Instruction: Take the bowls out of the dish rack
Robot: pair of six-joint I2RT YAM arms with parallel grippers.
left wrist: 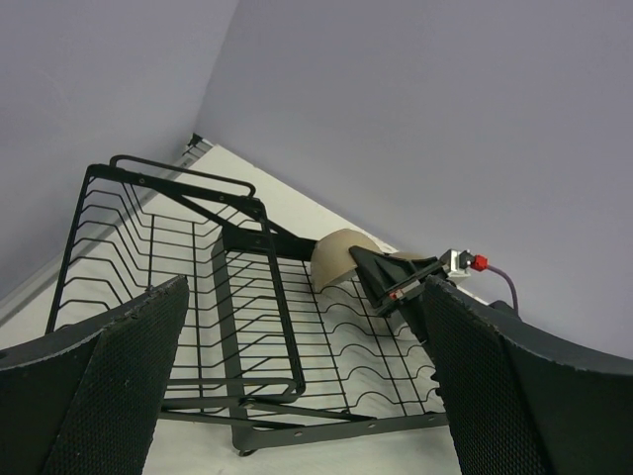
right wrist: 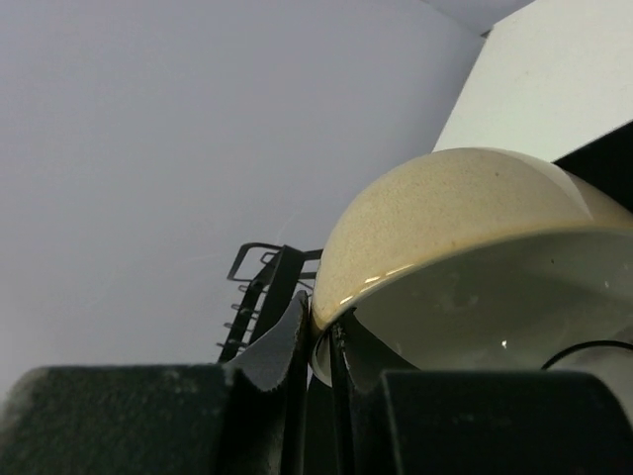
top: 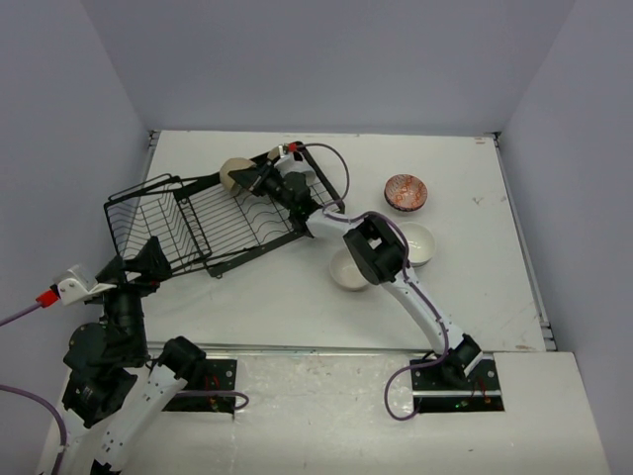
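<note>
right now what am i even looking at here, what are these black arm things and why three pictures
These are two robot arms bolted to a white table. One picture looks down from above; the other two come from cameras on each wrist. The right hand is shut on the rim of a beige round ceramic bowl at the far end of the black wire dish rack. The left hand is open, holding nothing, near the rack's basket end. Already on the table: a red-brown speckled bowl and two white bowls.

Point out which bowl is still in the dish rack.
The beige bowl, at the far end of the dish rack, pinched by the right claw. The other three bowls sit on the table to the right.
</note>
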